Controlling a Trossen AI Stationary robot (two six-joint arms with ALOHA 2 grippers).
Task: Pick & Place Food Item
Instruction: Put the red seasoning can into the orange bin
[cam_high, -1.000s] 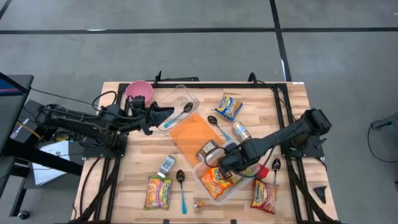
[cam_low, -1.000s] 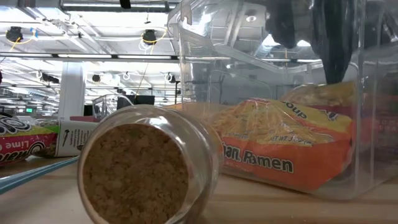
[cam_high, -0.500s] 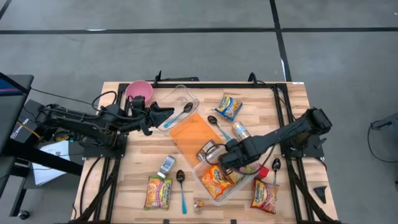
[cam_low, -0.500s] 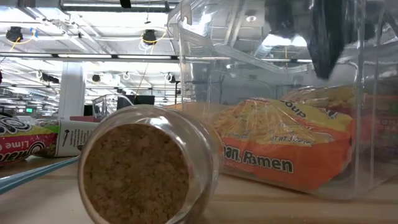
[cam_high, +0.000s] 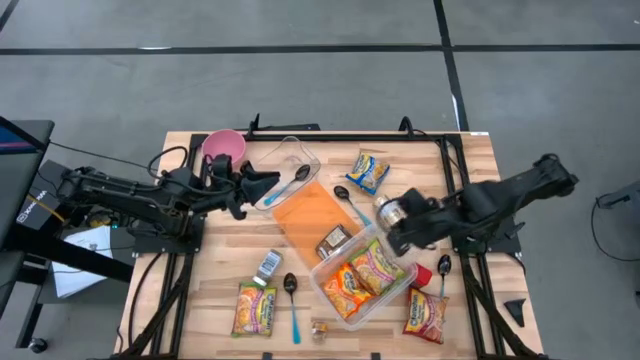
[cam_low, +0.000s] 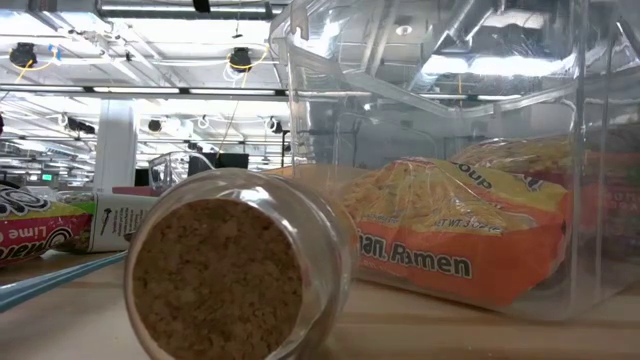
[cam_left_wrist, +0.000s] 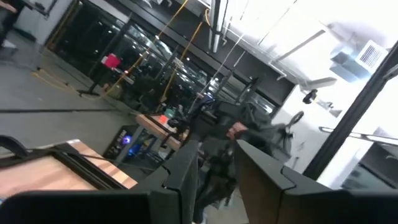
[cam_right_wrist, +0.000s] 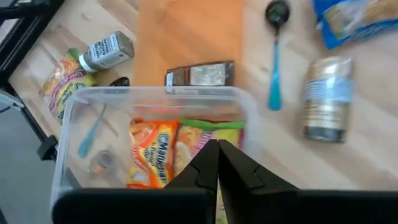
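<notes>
Two ramen packets (cam_high: 365, 280) lie in the clear container (cam_high: 330, 264) (side by side). The right end effector (cam_high: 392, 233) hovers beside it, fingers together and empty. The left end effector (cam_high: 262, 184), fingers slightly apart, waits near the pink cup (cam_high: 224, 147).

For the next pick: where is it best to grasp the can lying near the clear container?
Probably across the middle of the can, coming from above. It lies on its side, so its round body offers two opposite curved flanks. The right gripper is nearest.

Even, bright overhead light (glare on clear container (cam_low: 430, 150)), soft wrist-view blur.
</notes>
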